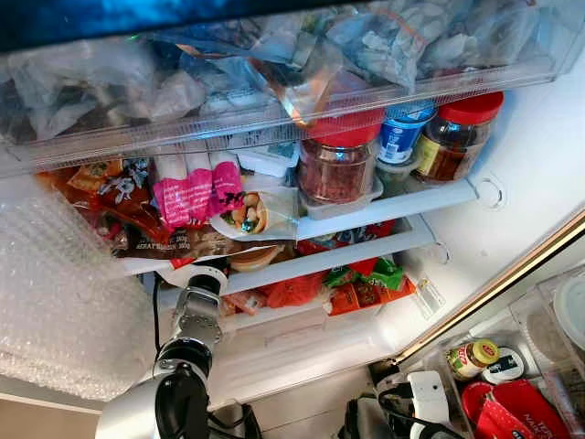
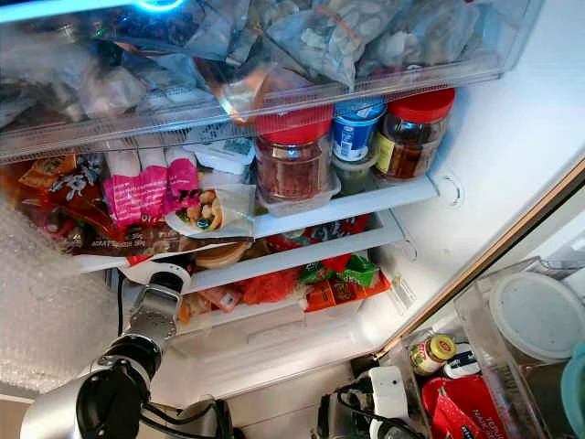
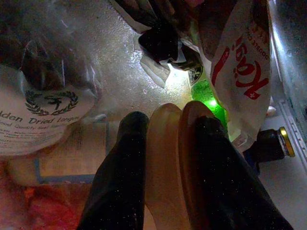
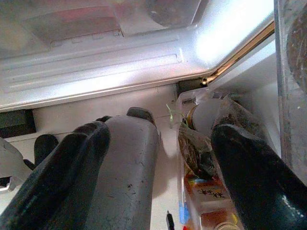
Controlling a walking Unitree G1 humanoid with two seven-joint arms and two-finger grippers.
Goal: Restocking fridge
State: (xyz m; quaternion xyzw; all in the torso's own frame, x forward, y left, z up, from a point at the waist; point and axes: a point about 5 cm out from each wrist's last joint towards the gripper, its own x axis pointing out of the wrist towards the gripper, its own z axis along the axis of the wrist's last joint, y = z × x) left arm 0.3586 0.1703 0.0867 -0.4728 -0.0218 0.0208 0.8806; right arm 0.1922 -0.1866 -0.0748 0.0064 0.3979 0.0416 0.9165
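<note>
Left gripper (image 3: 165, 143) deep in crowded middle shelf (image 1: 366, 249), fingers closed on a tan, round-edged object. Right gripper (image 4: 158, 158) hangs low by fridge base, fingers apart, empty. Advice: withdraw straight, avoid snagging white pouch (image 3: 244, 67).

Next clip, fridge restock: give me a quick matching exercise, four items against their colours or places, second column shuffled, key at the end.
Column A
1. big jar's lid
2. tub between the two jars
3. small jar's cap in the door bin
4. left tool

Column B
a. yellow
b. blue and white
c. among packets inside the fridge
d. red

Pairs: 1-d, 2-b, 3-a, 4-c
</note>
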